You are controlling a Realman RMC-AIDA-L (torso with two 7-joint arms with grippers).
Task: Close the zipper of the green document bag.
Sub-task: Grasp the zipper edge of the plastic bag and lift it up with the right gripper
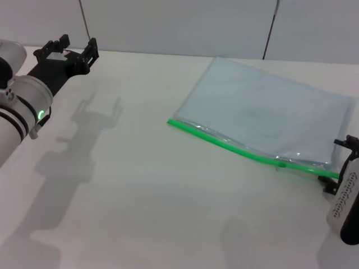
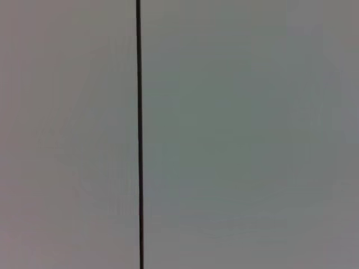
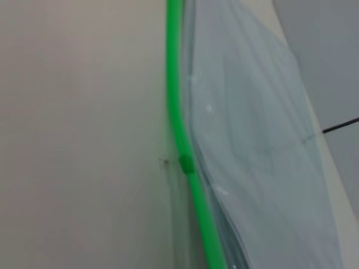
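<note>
The green document bag (image 1: 269, 109) lies flat on the white table at the right, a pale translucent pouch. Its zipper (image 1: 224, 143) runs along the near edge as a bright green strip, with a small green slider (image 1: 282, 164) toward its right end. The right wrist view shows the zipper (image 3: 175, 95), the slider (image 3: 186, 163) and the bag (image 3: 252, 145) close up. My right gripper (image 1: 335, 162) is at the bag's near right corner, open, with a finger on either side of the zipper's end. My left gripper (image 1: 74, 47) hovers open and empty at the far left.
A white table (image 1: 140, 185) carries the bag. A pale wall with thin dark seams (image 1: 83, 19) stands behind it, and the left wrist view shows only this wall and a seam (image 2: 138, 134).
</note>
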